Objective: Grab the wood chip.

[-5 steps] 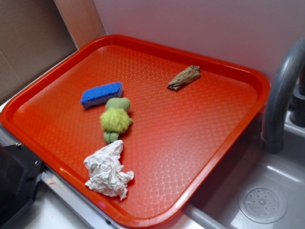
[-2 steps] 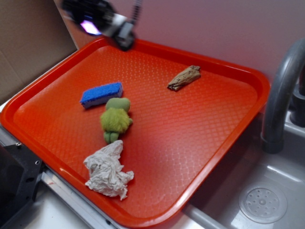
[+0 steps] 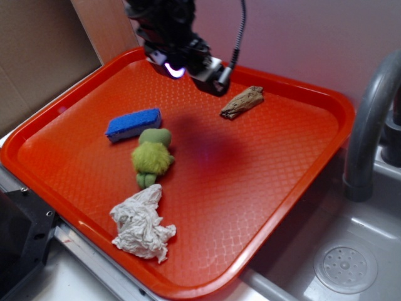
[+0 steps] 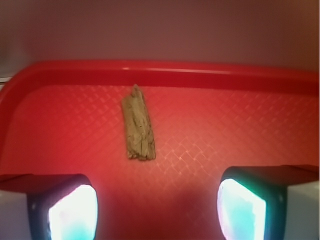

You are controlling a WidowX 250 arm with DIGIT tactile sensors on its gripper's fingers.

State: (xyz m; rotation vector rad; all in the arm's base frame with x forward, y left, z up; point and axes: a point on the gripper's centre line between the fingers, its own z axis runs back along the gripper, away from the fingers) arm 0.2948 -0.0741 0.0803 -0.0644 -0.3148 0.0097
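The shallow orange-red plastic tray (image 3: 294,157) with a waffled floor held 4 things: a rough grey-brown wood chip (image 3: 242,101) near its far rim, a blue rectangular sponge (image 3: 133,123), a fuzzy green soft toy (image 3: 151,157) just beside the sponge, and a crumpled white paper wad (image 3: 142,224) near the front rim. The black gripper (image 3: 210,78) hovered just left of the chip, apart from it, its jaws released and spread wide.

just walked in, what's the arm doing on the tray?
The gripper hangs open above the far side of the red tray, beside the wood chip, touching nothing. In the wrist view the chip lies flat ahead of the fingers. The blue sponge, green plush toy and crumpled paper sit untouched.
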